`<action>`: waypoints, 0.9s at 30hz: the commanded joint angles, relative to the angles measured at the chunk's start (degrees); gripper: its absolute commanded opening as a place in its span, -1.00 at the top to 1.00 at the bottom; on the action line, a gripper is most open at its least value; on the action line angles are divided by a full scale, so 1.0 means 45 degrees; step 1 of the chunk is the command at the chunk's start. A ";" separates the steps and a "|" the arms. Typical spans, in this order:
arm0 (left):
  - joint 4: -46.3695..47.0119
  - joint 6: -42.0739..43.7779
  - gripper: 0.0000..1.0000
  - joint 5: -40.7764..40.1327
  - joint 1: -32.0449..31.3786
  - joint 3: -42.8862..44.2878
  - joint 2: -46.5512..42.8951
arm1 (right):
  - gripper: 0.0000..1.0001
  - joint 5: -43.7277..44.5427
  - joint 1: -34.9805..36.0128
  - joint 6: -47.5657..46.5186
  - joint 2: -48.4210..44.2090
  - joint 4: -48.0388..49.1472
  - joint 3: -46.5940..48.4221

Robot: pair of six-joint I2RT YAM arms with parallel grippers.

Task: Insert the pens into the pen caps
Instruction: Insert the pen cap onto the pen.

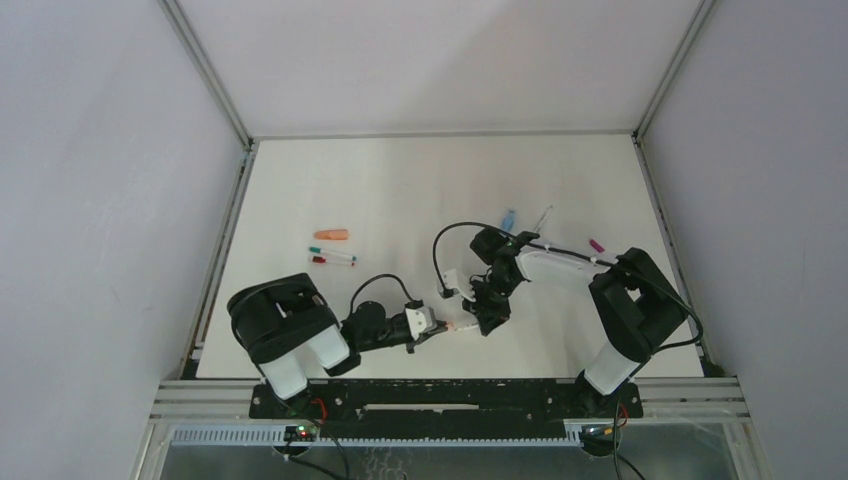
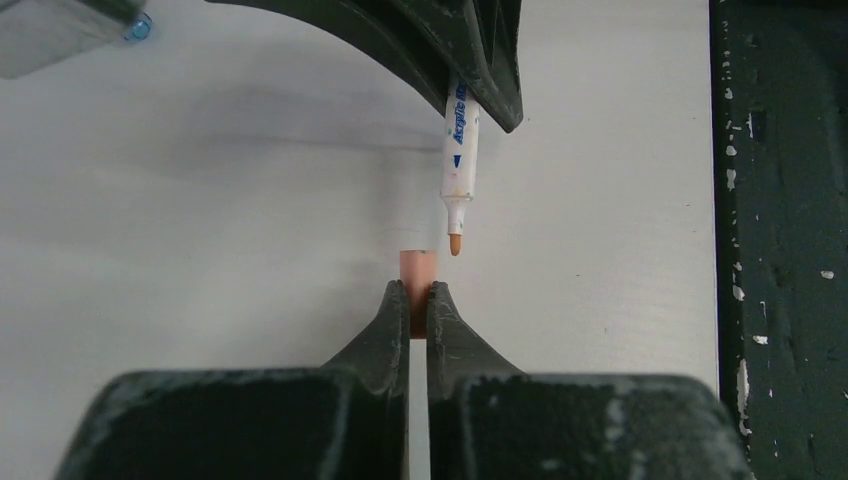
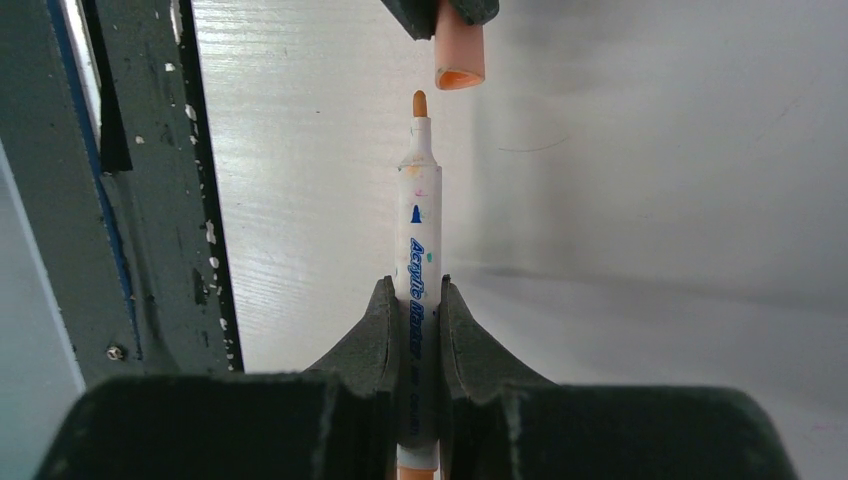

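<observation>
Pinching the salmon cap (image 2: 417, 266) in my left claw (image 2: 418, 292); my right claw (image 3: 415, 290) is clamping the pen (image 3: 417, 200), its tip hovering just beside the cap's mouth, apart.

Tight at lower centre, open table above

We find the left gripper (image 1: 443, 328) and right gripper (image 1: 480, 321) almost tip to tip at lower centre, only a sliver between the salmon cap (image 2: 417, 265) and the held pen (image 2: 458, 150). The upper half of the table (image 1: 400, 170) lies open; two pens (image 1: 332, 251) and an orange cap (image 1: 331, 235) occupy centre left, a blue cap (image 1: 508, 219) and magenta cap (image 1: 597, 244) centre right.
</observation>
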 commanded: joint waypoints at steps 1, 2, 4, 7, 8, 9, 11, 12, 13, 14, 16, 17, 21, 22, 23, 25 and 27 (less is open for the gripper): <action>0.0724 -0.0162 1.00 0.0003 -0.0131 -0.0051 0.0218 | 1.00 -0.0447 -0.0240 0.0488 -0.0021 -0.0341 0.0566; 0.0723 -0.0162 1.00 0.0017 -0.0132 -0.0036 0.0262 | 1.00 -0.0491 -0.0316 0.0490 -0.0046 -0.0351 0.0569; 0.0720 -0.0147 1.00 0.0041 -0.0132 -0.0031 0.0331 | 1.00 -0.0589 -0.0441 0.0469 -0.0100 -0.0371 0.0569; 0.0736 -0.0142 1.00 0.0111 -0.0132 -0.0002 0.0395 | 1.00 -0.0569 -0.0485 0.0478 -0.0078 -0.0362 0.0567; 0.0737 -0.0142 1.00 0.0130 -0.0132 0.0021 0.0392 | 1.00 -0.0538 -0.0484 0.0520 -0.0049 -0.0339 0.0569; 0.0735 -0.0142 1.00 0.0172 -0.0132 0.0024 0.0396 | 1.00 -0.0500 -0.0461 0.0535 -0.0025 -0.0302 0.0569; 0.0733 -0.0142 1.00 0.0210 -0.0132 0.0047 0.0411 | 1.00 -0.0442 -0.0381 0.0566 0.0036 -0.0247 0.0569; 0.0737 -0.0145 1.00 0.0233 -0.0132 0.0052 0.0410 | 1.00 -0.0415 -0.0351 0.0592 0.0061 -0.0222 0.0569; 0.0725 -0.0143 1.00 0.0253 -0.0132 0.0050 0.0415 | 1.00 -0.0409 -0.0312 0.0596 0.0091 -0.0200 0.0569; 0.0731 -0.0159 1.00 0.0285 -0.0132 0.0052 0.0411 | 1.00 -0.0398 -0.0276 0.0613 0.0112 -0.0170 0.0569; 0.0721 -0.0162 1.00 0.0325 -0.0132 0.0072 0.0434 | 1.00 -0.0357 -0.0211 0.0662 0.0169 -0.0111 0.0569; 0.0728 -0.0162 1.00 0.0359 -0.0132 0.0082 0.0450 | 1.00 -0.0336 -0.0171 0.0714 0.0197 -0.0059 0.0569; 0.0732 -0.0167 1.00 0.0426 -0.0151 0.0119 0.0474 | 1.00 -0.0289 -0.0042 0.0789 0.0312 0.0048 0.0569; 0.0734 -0.0162 1.00 0.0453 -0.0151 0.0134 0.0485 | 1.00 -0.0276 -0.0008 0.0806 0.0337 0.0066 0.0569; 0.0727 -0.0162 1.00 0.0495 -0.0151 0.0126 0.0493 | 1.00 -0.0267 0.0008 0.0825 0.0365 0.0095 0.0569; 0.0736 -0.0162 1.00 0.0561 -0.0161 0.0156 0.0528 | 1.00 -0.0254 0.0032 0.0886 0.0374 0.0158 0.0569; 0.0719 -0.0179 1.00 0.0602 -0.0152 0.0164 0.0550 | 1.00 -0.0272 0.0052 0.0908 0.0377 0.0189 0.0569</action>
